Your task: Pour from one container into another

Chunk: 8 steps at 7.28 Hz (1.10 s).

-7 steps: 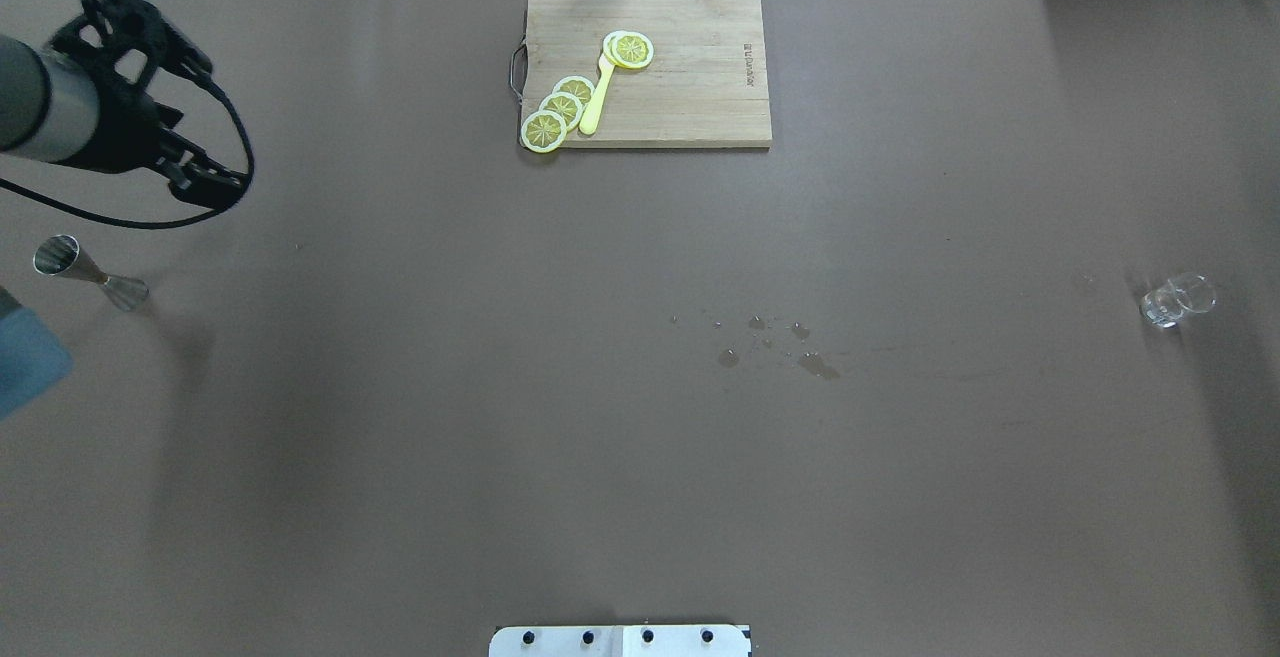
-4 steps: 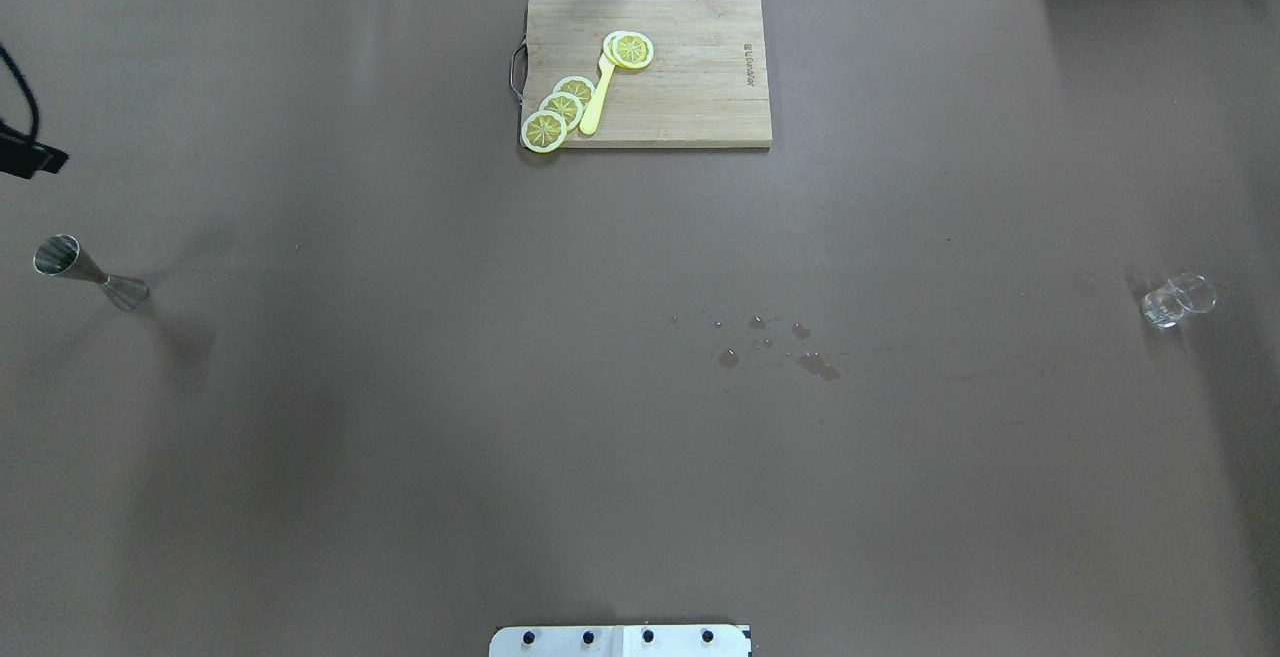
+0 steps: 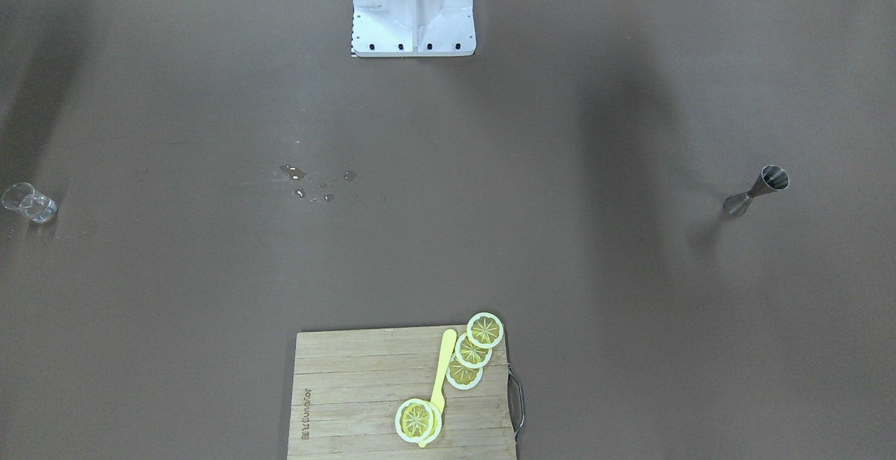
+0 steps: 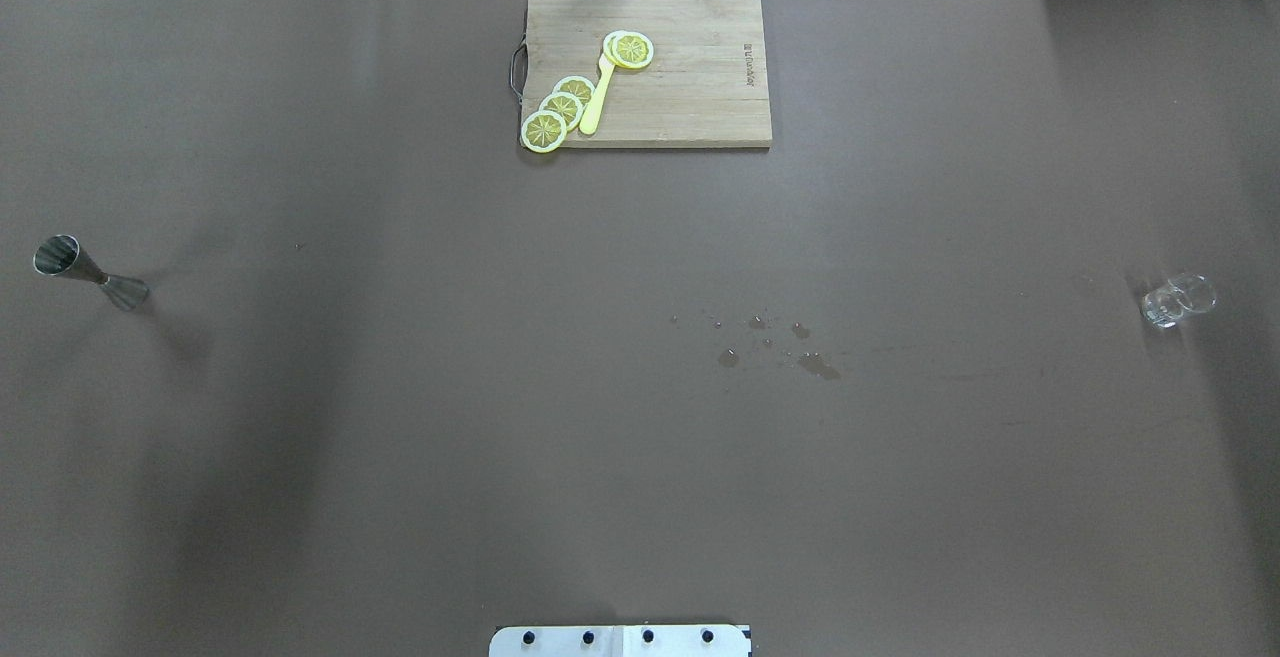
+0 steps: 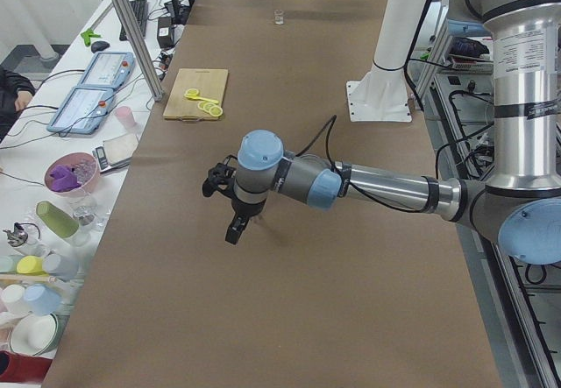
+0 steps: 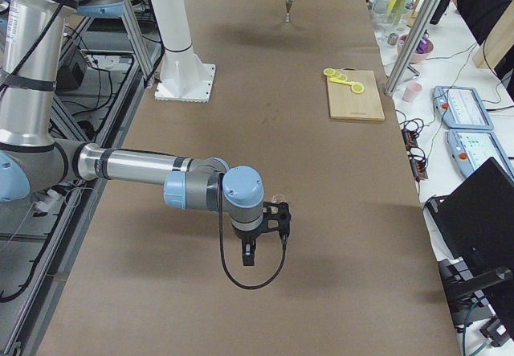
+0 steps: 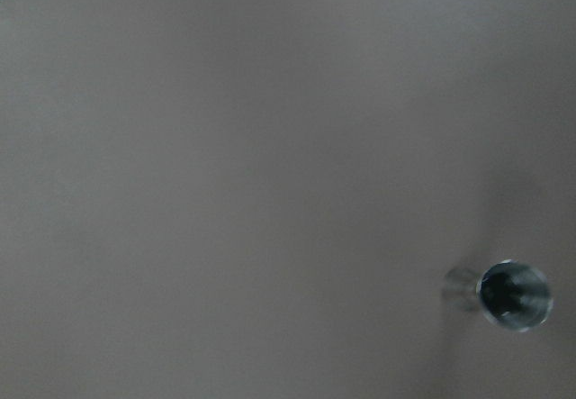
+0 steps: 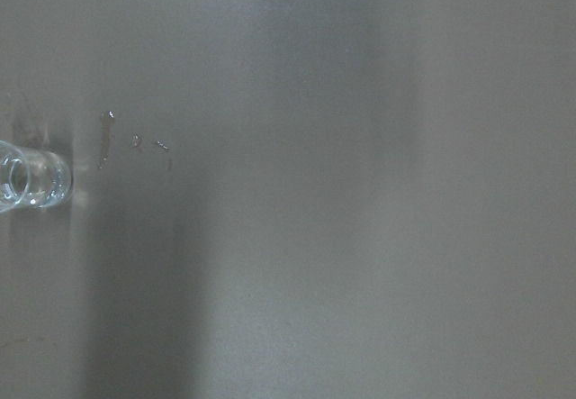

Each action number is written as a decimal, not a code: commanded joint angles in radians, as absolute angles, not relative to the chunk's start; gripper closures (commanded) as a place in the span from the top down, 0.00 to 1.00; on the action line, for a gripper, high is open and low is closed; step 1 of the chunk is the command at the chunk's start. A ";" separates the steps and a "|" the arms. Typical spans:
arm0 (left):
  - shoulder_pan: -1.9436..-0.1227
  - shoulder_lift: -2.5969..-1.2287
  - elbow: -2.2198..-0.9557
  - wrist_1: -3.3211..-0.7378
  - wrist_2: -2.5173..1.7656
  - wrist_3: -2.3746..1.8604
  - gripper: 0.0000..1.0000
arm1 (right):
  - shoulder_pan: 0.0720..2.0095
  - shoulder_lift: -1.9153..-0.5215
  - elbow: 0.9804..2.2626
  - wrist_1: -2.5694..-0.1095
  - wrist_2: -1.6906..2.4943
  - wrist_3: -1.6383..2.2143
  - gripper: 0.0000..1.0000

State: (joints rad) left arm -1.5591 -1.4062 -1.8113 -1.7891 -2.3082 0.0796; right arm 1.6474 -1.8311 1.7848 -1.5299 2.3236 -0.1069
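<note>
One jigger [image 4: 88, 275], one glass [image 4: 1177, 299]

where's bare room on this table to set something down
Broad bare stretches lie between the jigger and the wet droplets, and between those and the glass. Only the cutting board is crowded, at its lemon slices end.
</note>
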 commanded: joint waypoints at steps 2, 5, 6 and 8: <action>-1.629 -1.305 -1.821 -1.642 -2.316 0.100 0.98 | 1.647 -1.835 1.776 -1.526 2.312 -0.112 1.00; -1.649 -1.305 -1.846 -1.487 -2.307 0.150 0.98 | 1.647 -1.839 1.772 -1.526 2.309 -0.110 1.00; -1.651 -1.307 -1.842 -1.453 -2.310 0.150 0.98 | 1.647 -1.841 1.772 -1.526 2.309 -0.109 1.00; -1.651 -1.307 -1.850 -1.459 -2.316 0.149 0.98 | 1.647 -1.839 1.772 -1.526 2.309 -0.107 1.00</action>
State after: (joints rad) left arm -1.6508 -1.3067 -1.8496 -1.4603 -2.3135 0.1476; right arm 1.6475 -1.8402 1.7718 -1.5263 2.3087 -0.1088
